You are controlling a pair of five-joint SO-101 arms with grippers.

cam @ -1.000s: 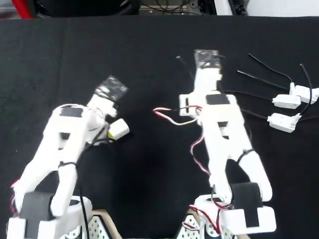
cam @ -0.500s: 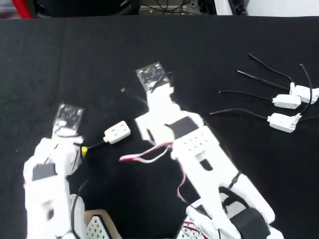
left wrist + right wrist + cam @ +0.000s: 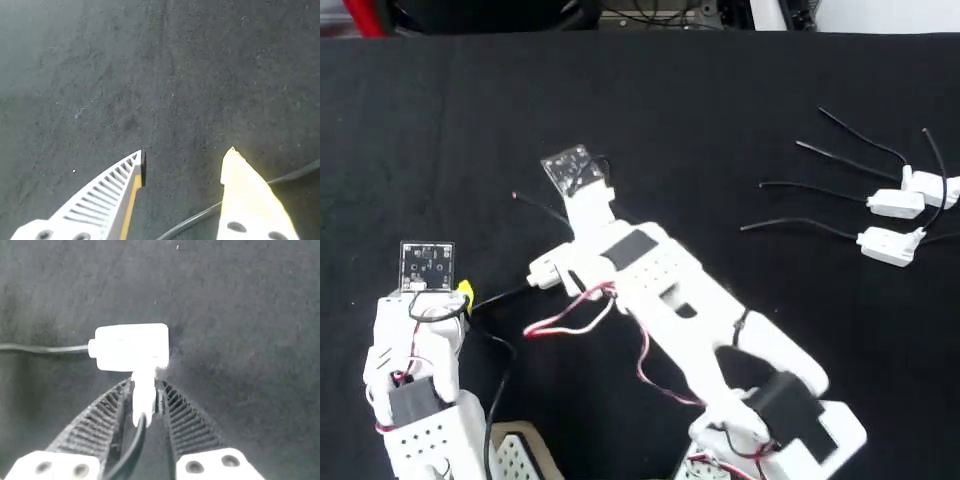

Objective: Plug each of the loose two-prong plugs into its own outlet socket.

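Plug (image 3: 143,404) was pinched in my closed right claw (image 3: 145,387), its nose touching the white socket (image 3: 131,347) just toward 9 o'clock of the desk (image 3: 720,80) centre. I could not tell whether it was fully seated. My left claw (image 3: 185,160) hung open and empty at 8 o'clock. Three corded white pieces (image 3: 886,245) lay at 3 o'clock. I judged this pairing nearly done and those probably left.

Two arms (image 3: 415,340) (image 3: 660,275), three white corded connectors (image 3: 895,203) (image 3: 932,185) (image 3: 885,245), one outlet socket (image 3: 132,346), one plug (image 3: 143,395).
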